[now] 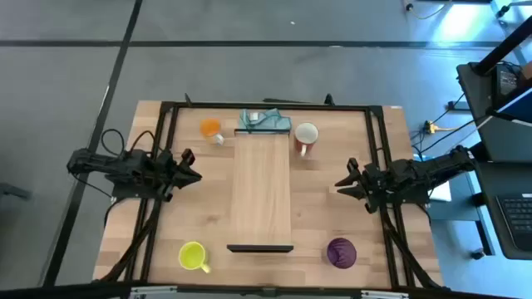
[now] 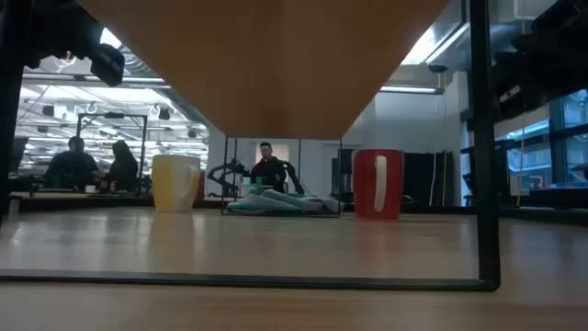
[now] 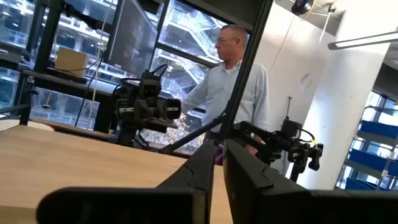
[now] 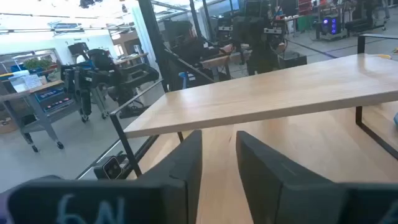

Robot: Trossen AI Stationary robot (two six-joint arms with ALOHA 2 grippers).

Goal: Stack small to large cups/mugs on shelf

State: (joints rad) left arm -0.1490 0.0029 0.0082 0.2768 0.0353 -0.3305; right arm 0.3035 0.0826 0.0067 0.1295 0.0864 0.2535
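Overhead first: shelf runs down the middle of the desk, dark strip at its near end. Orange mug beside far-left corner of shelf, red mug beside far-right corner, yellow-green mug near-left, purple tumbler near-right; all four apart from the shelf top. Teal object at far end, partly tucked under the shelf edge. Left pincer level at left of shelf, right pincer at right, both empty, finger gap too small to judge from above.

Low view: underside of shelf fills the top; only a pale yellowish mug and red mug visible, standing upright on the desk; other cups out of frame. People seated in the room beyond.

Left wrist: fingers slightly apart, nothing between. Standing person past the desk; purple tumbler partly seen behind the fingertips.

Right wrist: fingers narrowly apart, holding nothing, aimed at shelf edge.
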